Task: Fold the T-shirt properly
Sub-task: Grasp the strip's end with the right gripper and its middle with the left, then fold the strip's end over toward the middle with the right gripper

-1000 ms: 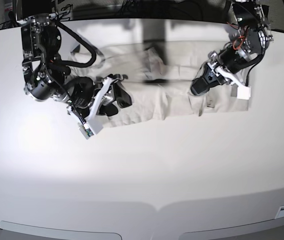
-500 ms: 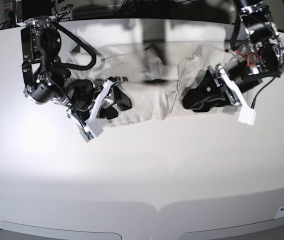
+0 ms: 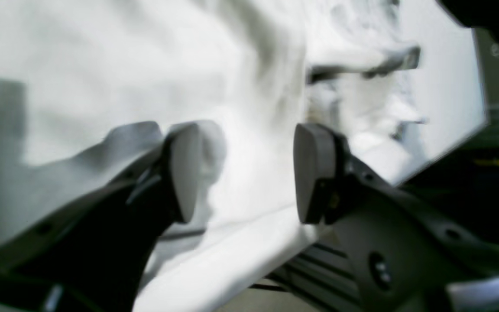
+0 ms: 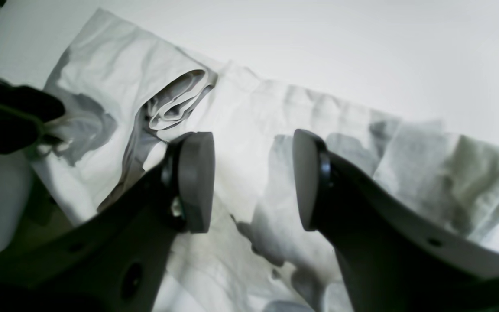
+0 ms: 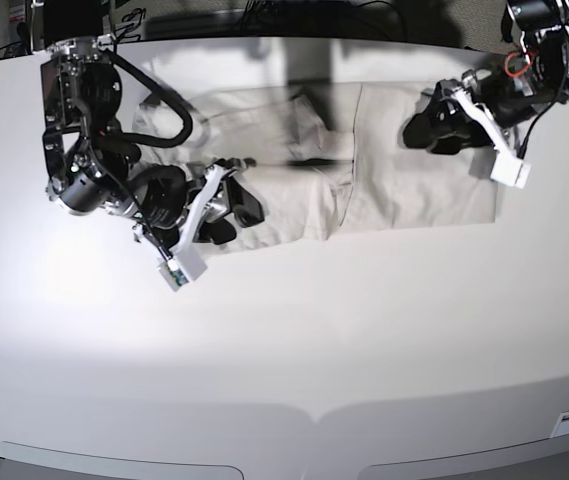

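Both arms are built of black, rounded joint housings with white plastic brackets. The right arm [image 5: 89, 170], near the tabletop's far left corner, carries looping black cables and a white bracket ending in a small green board. The left arm [image 5: 524, 70], at the far right corner, shows red wiring and a white block. Each gripper has dark fingers with flat, oval grey pads [image 4: 195, 182] and small screw holes.

Robot lab: bare white tabletop [image 5: 284, 340], two cabled arms, dark backdrop.

Blurred T-shirt [image 3: 115, 78], jaws apart (seemingly empty)
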Tool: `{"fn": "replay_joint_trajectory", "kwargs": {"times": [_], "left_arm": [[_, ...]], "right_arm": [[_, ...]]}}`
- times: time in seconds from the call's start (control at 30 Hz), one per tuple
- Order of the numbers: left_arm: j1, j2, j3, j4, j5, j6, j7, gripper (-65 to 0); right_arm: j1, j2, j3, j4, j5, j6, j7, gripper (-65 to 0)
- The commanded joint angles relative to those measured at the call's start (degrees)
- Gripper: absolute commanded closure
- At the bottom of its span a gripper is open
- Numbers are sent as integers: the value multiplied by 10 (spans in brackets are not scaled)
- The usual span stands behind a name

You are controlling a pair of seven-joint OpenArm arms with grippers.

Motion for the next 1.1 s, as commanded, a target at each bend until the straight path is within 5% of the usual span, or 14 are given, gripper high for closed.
{"fn": "replay_joint_trajectory", "kwargs": {"times": [0.0, 0.23, 0.47, 0.6, 0.77, 0.9, 1.07], "left_arm": [[4, -8, -1, 10, 12, -4, -24, -335], [48, -8, -1, 10, 210, -4, -146, -335], [100, -8, -1, 9, 249, -4, -198, -335], [101, -8, -5, 9, 325, -4, -231, -335], [101, -8, -33, 10, 252, -4, -251, -335], [101, -8, -47, 19, 177, -4, -237, -335], [101, -8, -47, 48, 158, -4, -236, -335]], "right_arm": [[10, 2, 2, 10, 11, 1, 3, -295], [19, 12, 41, 10, 18, 0, -21, -295], [24, 49, 112, 10, 105, 0, -43, -295], [22, 58, 139, 10, 137, 0, -84, -295], [15, 76, 140, 8, 139, -5, -139, -295], [0, 91, 140, -7, 101, -26, -138, -295], [-25, 99, 140, -19, 101, -31, -130, -295]]}}
